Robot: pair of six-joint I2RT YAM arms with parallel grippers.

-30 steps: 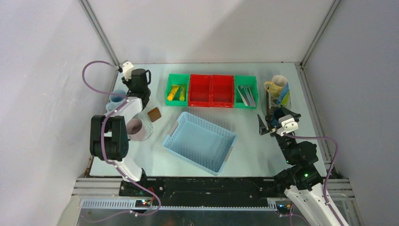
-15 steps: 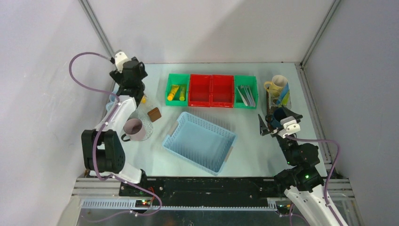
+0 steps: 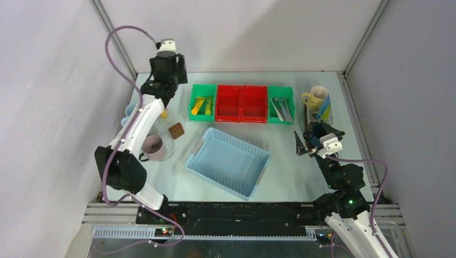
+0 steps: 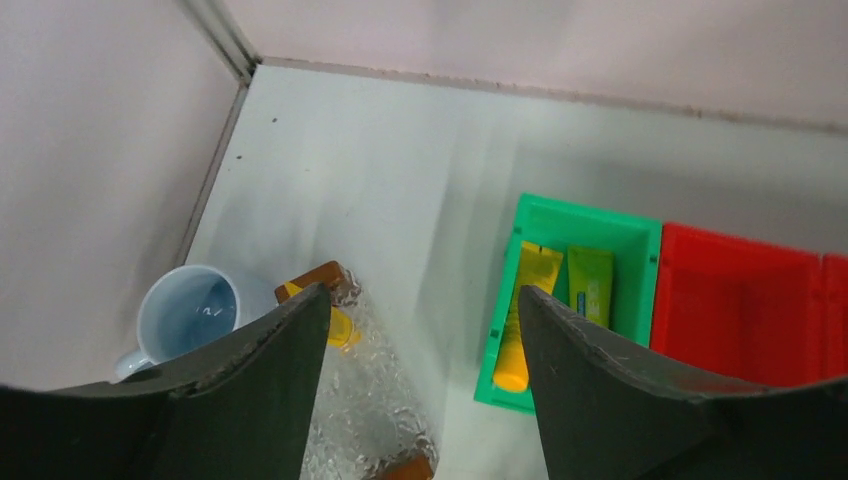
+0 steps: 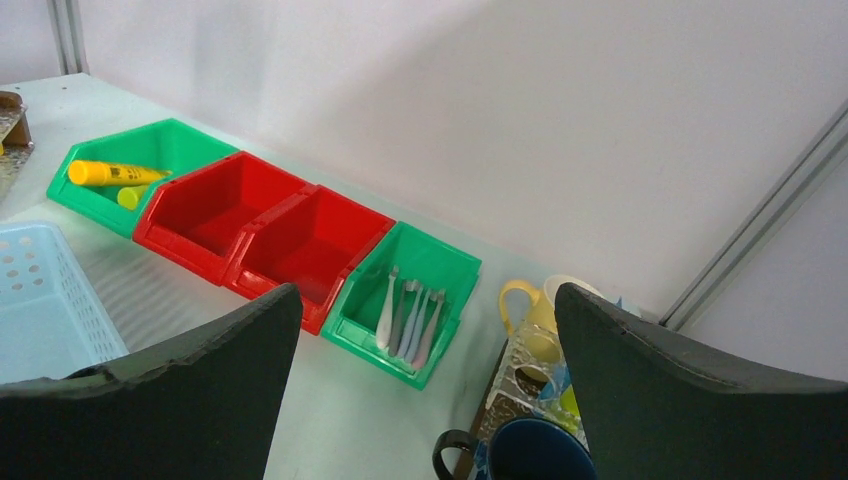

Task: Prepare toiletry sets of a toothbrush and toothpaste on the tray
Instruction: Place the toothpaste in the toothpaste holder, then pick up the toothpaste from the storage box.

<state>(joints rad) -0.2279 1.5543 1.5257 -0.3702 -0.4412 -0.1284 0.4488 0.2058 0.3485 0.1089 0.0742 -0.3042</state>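
Now left hand (image 4: 420,295) agape, right hand (image 5: 428,290) agape; basket (image 3: 242,142) mid-table, bins (image 3: 228,103) behind it.

Dark blue mug (image 5: 535,455) cut off, btm

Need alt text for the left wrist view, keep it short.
Open, empty left gripper looks down on the table. At left a pale blue mug stands by the wall; at right a green bin holds a yellow tube and a green tube, a red bin beside it.

White-and-black arms (image 3: 141,115) with mauve cables (image 3: 125,27), white wrist cameras (image 3: 167,46), broad black end effector fingers (image 4: 240,410).
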